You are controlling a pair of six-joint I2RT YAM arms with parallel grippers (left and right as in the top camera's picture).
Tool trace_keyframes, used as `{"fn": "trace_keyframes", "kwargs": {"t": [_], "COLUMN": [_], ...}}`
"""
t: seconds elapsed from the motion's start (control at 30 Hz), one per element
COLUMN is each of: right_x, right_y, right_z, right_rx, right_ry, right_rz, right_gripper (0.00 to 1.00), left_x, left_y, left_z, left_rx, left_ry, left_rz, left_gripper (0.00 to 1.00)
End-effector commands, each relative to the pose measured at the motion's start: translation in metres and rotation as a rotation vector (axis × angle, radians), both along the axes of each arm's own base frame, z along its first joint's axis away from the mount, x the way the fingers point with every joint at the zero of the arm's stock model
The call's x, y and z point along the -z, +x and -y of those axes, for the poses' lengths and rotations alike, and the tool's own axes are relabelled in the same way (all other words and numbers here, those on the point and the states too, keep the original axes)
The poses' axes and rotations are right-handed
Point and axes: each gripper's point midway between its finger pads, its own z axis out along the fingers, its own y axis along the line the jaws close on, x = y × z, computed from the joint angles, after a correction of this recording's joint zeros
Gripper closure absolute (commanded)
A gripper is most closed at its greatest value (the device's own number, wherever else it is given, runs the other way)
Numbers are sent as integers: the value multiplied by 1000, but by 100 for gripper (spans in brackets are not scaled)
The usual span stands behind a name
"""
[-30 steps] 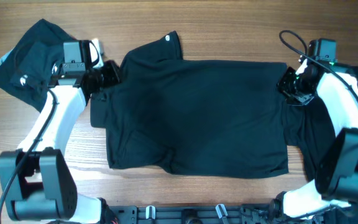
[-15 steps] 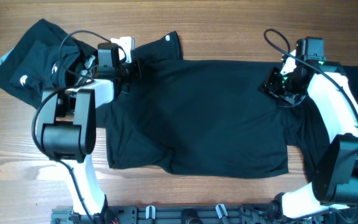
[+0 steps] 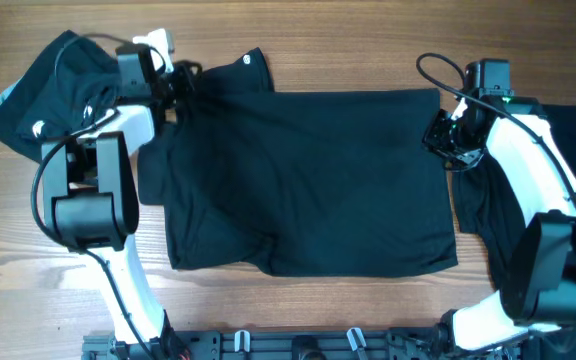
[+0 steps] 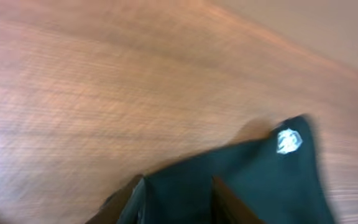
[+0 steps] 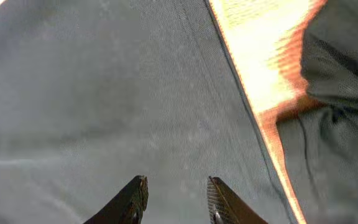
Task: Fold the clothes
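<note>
Black T-shirt (image 3: 308, 180) spread flat; sleeve (image 4: 253, 177) between left jaws, grip unclear; right jaws apart over its cloth.

Looks like a robotics lab bench, going by the left arm (image 3: 80, 195) and right arm (image 3: 528, 150) in white and black rising from a black rail (image 3: 298, 348) at the near edge of a wood-grain table (image 3: 348, 40), loose cable (image 3: 420, 66) looping off a wrist, and black T-shirts (image 3: 308, 180) spread and bunched on it.
</note>
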Motion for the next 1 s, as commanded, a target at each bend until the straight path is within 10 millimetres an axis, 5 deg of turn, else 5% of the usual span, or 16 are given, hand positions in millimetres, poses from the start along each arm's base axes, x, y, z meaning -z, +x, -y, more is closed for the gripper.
{"fn": "trace_keyframes", "kwargs": {"t": [0.0,0.07,0.1,0.27,0.4,0.6,0.67,0.73,0.87,0.97], "right_x": [30,46,66,105,117,102,74,38,-68,-103], "right_y": [10,17,26,37,23,34,46,53,51,33], "right_z": [-5,-8,-1,21,78,80,62,58,37,27], "right_rx": [-101,-117,-67,54,268,171,65,37,-22,-40], "right_ry": [7,25,0,-79,-145,-5,66,75,139,152], "right_rz": [-29,-34,-38,-52,-105,-39,49,134,357,400], "right_gripper": [68,73,84,96,96,90,75,73,68,66], "left_x": [-37,-56,-76,-96,-77,-62,-51,-34,18,58], "left_y": [5,-2,-21,-76,-107,-119,-125,-130,-129,-123], "left_z": [20,20,21,21,8,2,9,12,5,-7], "left_rx": [94,95,109,144,95,69,82,76,37,-6], "left_ry": [-73,-73,-58,-6,58,103,119,170,289,315], "left_rz": [30,15,-29,-180,-343,-407,-427,-464,-546,-586], "left_gripper": [60,58,54,41,37,37,39,46,86,96]}}
